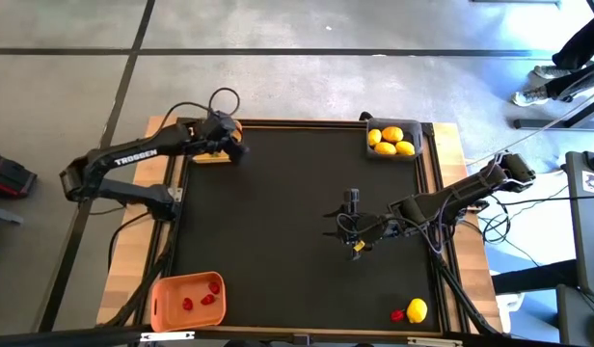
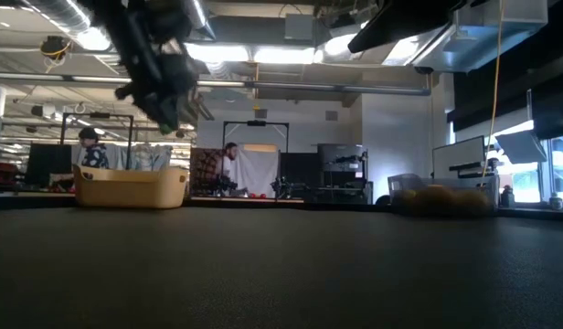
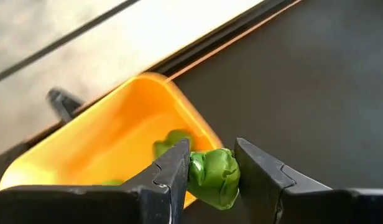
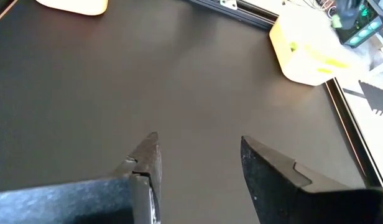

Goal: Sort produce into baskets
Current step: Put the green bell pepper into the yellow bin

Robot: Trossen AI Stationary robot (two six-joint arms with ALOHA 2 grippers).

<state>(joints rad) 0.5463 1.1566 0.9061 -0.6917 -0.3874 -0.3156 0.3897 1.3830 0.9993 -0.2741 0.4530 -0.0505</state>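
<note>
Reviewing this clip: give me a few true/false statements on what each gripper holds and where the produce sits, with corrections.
1. The left gripper is shut on a green piece near the yellow basket. True.
2. The right gripper is holding a lemon. False: its fingers are open and hold nothing, over bare mat.
3. The orange basket holds red pieces. True.
4. The dark grey basket is empty. False: it holds yellow lemons.
5. A lemon and a red piece lie on the mat outside any basket. True.
6. The yellow basket has no produce in it. False: green pieces already lie inside.
</note>
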